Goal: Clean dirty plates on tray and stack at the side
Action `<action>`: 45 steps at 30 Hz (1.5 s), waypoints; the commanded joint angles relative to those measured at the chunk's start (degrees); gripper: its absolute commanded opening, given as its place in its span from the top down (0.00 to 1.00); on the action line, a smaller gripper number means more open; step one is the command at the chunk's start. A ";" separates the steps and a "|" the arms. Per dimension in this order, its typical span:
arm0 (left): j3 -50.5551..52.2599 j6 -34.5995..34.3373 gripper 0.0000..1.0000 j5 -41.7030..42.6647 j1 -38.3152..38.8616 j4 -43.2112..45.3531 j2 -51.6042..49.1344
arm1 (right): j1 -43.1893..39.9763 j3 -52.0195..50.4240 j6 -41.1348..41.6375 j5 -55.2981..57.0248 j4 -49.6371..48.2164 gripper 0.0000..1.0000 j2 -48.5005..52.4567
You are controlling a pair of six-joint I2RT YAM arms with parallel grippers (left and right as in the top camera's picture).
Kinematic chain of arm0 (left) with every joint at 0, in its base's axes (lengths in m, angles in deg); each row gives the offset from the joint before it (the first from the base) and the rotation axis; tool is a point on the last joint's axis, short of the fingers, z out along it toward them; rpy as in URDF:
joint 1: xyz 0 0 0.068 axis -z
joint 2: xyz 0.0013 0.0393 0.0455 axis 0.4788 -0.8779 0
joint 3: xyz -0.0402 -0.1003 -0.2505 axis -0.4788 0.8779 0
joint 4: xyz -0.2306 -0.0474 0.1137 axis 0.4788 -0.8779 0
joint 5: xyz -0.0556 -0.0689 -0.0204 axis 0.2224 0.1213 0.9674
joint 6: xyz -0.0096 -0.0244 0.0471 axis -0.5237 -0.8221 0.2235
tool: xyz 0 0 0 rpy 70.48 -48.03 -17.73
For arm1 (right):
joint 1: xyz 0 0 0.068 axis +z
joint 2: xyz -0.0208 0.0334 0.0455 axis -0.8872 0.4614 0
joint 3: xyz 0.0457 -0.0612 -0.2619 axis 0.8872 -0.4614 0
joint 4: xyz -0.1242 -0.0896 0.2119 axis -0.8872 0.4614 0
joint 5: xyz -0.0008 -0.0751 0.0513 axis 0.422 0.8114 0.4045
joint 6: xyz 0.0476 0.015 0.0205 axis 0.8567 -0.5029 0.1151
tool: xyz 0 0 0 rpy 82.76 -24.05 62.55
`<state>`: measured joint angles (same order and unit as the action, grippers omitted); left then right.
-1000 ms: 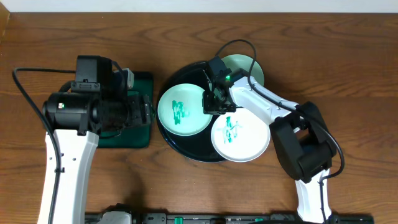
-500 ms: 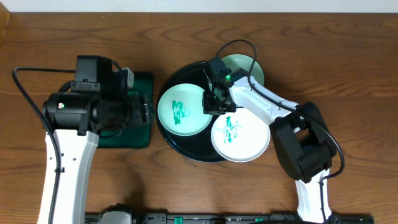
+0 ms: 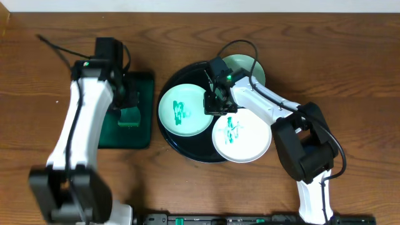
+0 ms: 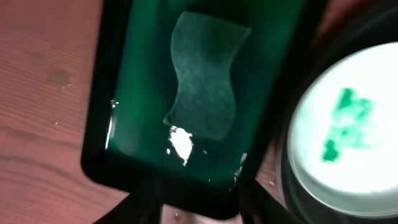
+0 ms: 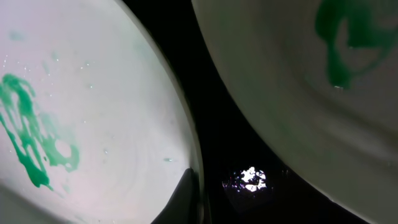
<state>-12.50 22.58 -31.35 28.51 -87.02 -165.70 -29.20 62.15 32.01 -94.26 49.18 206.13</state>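
Three plates lie on the round black tray [image 3: 195,150]. The left plate [image 3: 181,111] and the front-right plate [image 3: 242,136] carry green smears; the back plate [image 3: 246,67] looks plain pale green. My right gripper [image 3: 215,104] is shut on the right rim of the left plate [image 5: 74,124]; one dark finger [image 5: 186,194] lies on that rim and the other is lost against the black tray [image 5: 249,130]. My left gripper [image 4: 199,214] hovers open over the near end of the green rectangular tray [image 4: 118,74], holding nothing.
A green sponge [image 4: 202,74] lies in the dark green tray [image 3: 144,131], left of the black tray. The smeared plate [image 4: 348,137] shows at the right of the left wrist view. Bare wooden table surrounds both trays.
My left arm has swung back and stretched out over the green tray, and its jaws have narrowed. The right arm and the plates have not moved.
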 commanded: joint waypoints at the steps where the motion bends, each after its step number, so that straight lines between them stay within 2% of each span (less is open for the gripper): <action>1: -0.35 2.97 0.51 2.40 -1.44 1.97 -6.91 | 0.92 -1.20 -3.15 -0.81 2.38 0.99 1.51; 7: -0.35 5.73 0.52 5.46 -3.43 4.66 -13.97 | 0.92 -1.20 -3.61 -0.79 2.97 0.99 1.51; 13: -0.35 5.77 0.66 5.62 -4.63 6.27 -18.49 | 0.90 -1.20 -3.58 -0.81 3.08 0.99 1.51; 22: -0.35 6.14 0.66 5.64 -4.98 10.05 -24.59 | 0.92 -1.20 -3.58 -0.81 4.33 0.99 1.51; 23: -0.37 6.19 0.69 5.62 -4.98 10.40 -24.98 | 0.92 -1.20 -3.58 -0.81 4.46 0.99 1.51; 26: -0.35 6.16 0.93 5.62 -4.98 11.21 -25.44 | 0.92 -1.20 -3.56 -0.79 4.48 0.99 1.51; 30: -0.37 6.10 0.91 5.66 -4.98 11.32 -25.29 | 0.92 -1.20 -3.58 -0.81 4.44 0.99 1.51; 37: -0.44 5.70 0.93 8.90 -4.96 10.64 -23.80 | 0.92 -1.20 -3.58 -0.81 4.48 0.99 1.51; 45: -0.44 5.77 0.93 8.83 -4.81 11.04 -10.34 | 0.92 -1.20 -3.61 -0.81 4.22 0.99 1.51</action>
<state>-12.41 28.41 -23.52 23.76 -76.31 -184.01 -29.18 62.48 30.15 -95.44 51.87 206.13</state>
